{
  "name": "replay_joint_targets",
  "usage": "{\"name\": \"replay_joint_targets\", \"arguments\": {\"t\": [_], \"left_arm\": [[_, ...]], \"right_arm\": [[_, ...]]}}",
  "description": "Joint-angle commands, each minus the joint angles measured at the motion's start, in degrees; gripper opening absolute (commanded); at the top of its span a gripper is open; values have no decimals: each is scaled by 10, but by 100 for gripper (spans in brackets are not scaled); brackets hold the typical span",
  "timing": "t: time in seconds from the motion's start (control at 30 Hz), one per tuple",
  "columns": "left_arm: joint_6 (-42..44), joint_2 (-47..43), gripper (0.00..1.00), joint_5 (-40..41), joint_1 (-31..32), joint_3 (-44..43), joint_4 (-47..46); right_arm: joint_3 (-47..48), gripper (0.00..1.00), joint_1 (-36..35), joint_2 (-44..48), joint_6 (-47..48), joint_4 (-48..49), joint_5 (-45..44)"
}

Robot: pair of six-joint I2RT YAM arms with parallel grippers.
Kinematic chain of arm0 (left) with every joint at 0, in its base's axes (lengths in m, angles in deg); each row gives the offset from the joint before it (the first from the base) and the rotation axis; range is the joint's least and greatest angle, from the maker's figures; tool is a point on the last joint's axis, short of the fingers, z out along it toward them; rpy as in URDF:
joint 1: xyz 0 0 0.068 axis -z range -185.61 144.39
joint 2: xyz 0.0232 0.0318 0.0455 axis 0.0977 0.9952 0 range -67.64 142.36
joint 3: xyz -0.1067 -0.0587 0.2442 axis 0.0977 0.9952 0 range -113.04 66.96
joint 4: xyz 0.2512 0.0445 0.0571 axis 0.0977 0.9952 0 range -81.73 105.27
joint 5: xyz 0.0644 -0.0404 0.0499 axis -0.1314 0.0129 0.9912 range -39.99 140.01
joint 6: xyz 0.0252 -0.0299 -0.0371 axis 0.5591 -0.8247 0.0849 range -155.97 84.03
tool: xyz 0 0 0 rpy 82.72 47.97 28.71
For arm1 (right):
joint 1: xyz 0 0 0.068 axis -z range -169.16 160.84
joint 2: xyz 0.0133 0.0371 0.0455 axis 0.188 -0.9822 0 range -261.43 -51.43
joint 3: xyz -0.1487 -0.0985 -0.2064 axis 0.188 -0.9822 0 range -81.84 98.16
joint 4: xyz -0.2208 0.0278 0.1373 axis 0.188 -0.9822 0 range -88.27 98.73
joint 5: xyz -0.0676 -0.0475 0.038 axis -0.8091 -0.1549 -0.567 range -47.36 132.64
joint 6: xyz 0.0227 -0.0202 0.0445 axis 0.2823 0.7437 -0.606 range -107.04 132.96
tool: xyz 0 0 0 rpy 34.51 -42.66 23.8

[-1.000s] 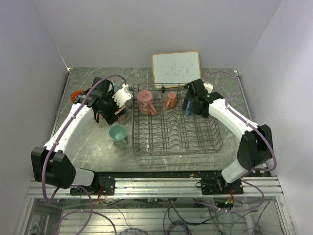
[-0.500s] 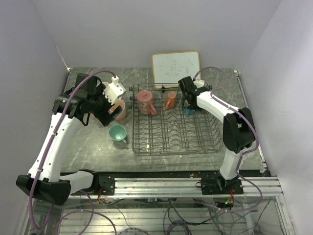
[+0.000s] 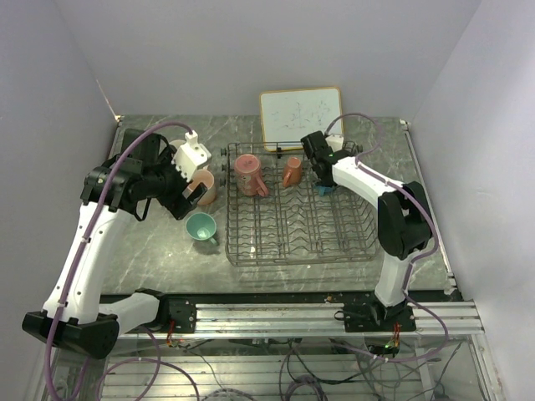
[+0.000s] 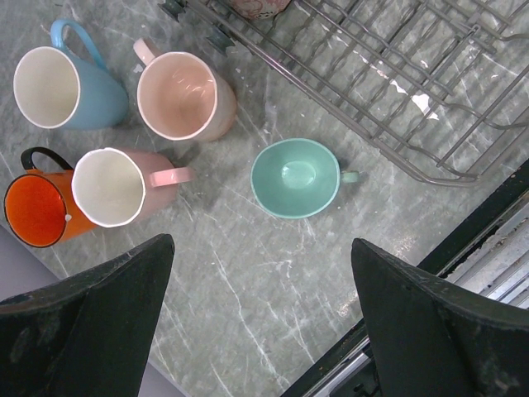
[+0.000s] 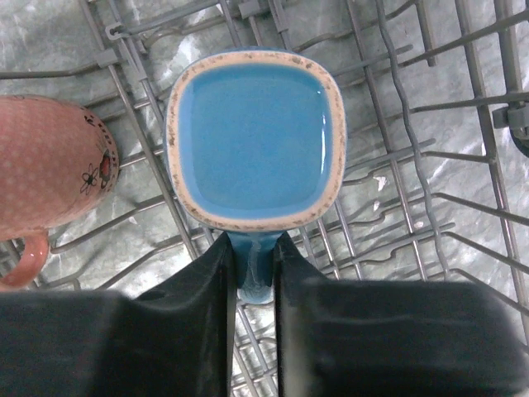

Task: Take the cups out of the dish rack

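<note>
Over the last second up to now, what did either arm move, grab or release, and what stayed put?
The left gripper rose, open, near the peach ceramic mug beside the grey wire dish rack. The right arm swung its elbow inward; the right gripper stayed at the blue glazed mug, now shut on its handle. The teal cup, and the pink mug and salmon mug in the rack, stayed put.

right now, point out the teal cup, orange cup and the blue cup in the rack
teal cup (image 4: 295, 177), left wrist view, inside bottom
orange cup (image 4: 33, 212), left wrist view, inside wall
blue cup in rack (image 5: 254, 136), right wrist view, middle of its face
</note>
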Motion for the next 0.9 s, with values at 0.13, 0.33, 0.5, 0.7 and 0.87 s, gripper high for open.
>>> {"name": "replay_joint_targets", "arguments": {"t": [0.13, 0.33, 0.5, 0.7, 0.87], "left_arm": [[-3, -15, 99, -18, -2, 11, 0], [-16, -32, 100, -17, -1, 33, -33], [-16, -47, 99, -42, -1, 53, -61], [-9, -99, 100, -87, -1, 102, -140], [16, -143, 100, -132, -1, 171, -200]], "right_arm": [[13, 0, -17, 62, 12, 21, -36], [36, 0, -22, 130, 18, 20, -38], [29, 0, -22, 204, -17, -5, 16], [-2, 0, -48, 307, -68, -17, 181], [-23, 0, -49, 359, -120, 24, 363]]}}
